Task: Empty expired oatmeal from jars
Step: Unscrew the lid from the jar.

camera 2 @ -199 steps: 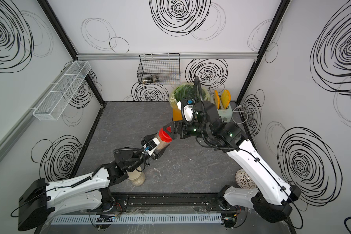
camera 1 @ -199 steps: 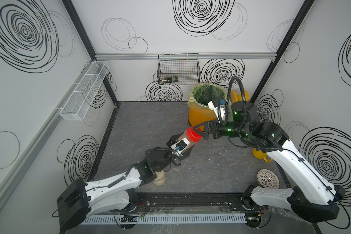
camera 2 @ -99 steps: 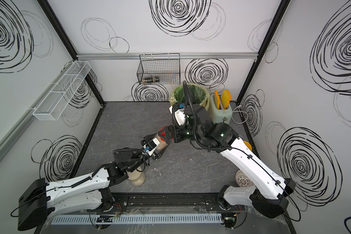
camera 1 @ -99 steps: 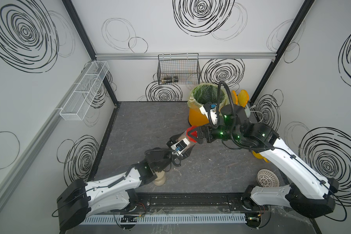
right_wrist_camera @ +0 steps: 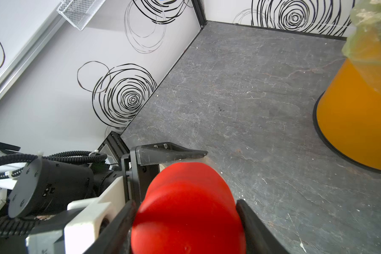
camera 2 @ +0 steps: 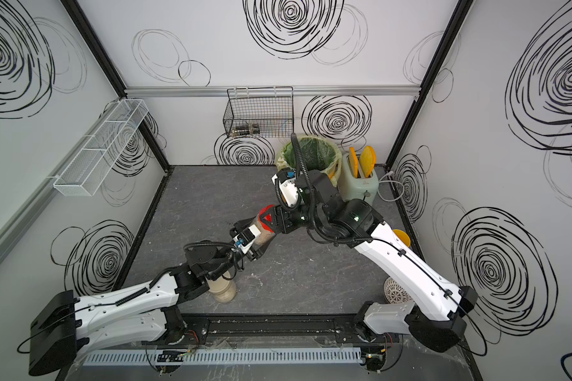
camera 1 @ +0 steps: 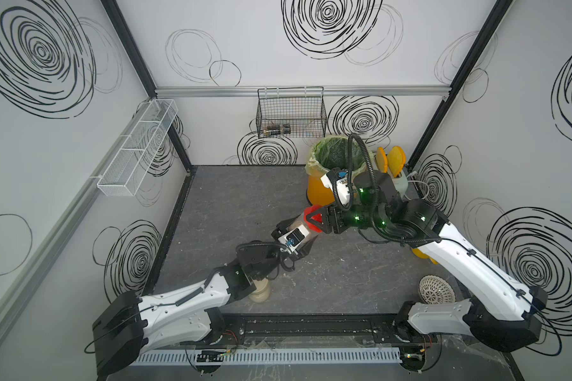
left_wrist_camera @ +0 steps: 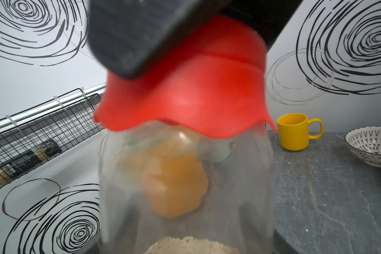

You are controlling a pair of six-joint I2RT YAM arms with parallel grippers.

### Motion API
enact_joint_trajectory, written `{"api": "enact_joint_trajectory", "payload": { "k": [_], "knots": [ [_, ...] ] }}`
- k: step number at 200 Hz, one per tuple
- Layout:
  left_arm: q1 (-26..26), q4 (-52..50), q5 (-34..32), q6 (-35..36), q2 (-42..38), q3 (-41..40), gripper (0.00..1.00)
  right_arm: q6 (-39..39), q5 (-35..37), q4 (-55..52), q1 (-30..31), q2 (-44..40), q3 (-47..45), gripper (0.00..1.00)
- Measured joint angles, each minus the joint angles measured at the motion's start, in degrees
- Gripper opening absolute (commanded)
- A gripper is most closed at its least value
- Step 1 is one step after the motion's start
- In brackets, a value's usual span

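A slim clear jar [camera 1: 298, 228] [camera 2: 261, 237] hangs tilted above the middle of the table, with my left gripper [camera 1: 296, 236] [camera 2: 253, 240] shut on its body. My right gripper [camera 1: 316, 220] [right_wrist_camera: 186, 224] is shut on the jar's red cap [camera 1: 312, 218] [right_wrist_camera: 185, 209], with one finger [right_wrist_camera: 123, 220] against each side. In the left wrist view the jar [left_wrist_camera: 185, 176] fills the frame, with pale oatmeal [left_wrist_camera: 191, 246] low inside it. The wider jar [camera 1: 260, 292] [camera 2: 223, 290], holding beige oatmeal, stands on the table under my left forearm. Its lid is hidden.
A yellow bin with a green liner [camera 1: 321, 194] stands at the back right, beside a toaster [camera 2: 357, 181]. Near the right wall are a yellow cup [camera 2: 402, 237] and a patterned bowl [camera 1: 436, 290]. A wire basket [camera 1: 291, 112] hangs on the back wall. Crumbs dot the table.
My right gripper has moved left onto the red cap and its jaws have closed around it. The left arm and the jar have stayed put.
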Motion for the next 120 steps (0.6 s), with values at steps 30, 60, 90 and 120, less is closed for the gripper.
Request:
{"api": "enact_joint_trajectory", "payload": {
  "k": [30,60,90,120],
  "knots": [
    [0.1,-0.3,0.2,0.0,-0.1,0.0,0.68,-1.0,-0.5,0.0,0.0,0.1,0.0,0.57],
    [0.1,-0.8,0.5,-0.1,-0.5,0.0,0.68,-2.2,-1.1,0.0,0.0,0.1,0.0,0.57],
    [0.1,-1.5,0.7,-0.3,-0.8,0.0,0.68,-3.5,-1.5,0.1,0.0,0.1,-0.4,0.54],
    [0.3,-2.3,1.3,-0.5,-0.8,0.0,0.68,-4.6,-1.8,0.2,-0.2,0.1,-1.1,0.54]
  ]
}}
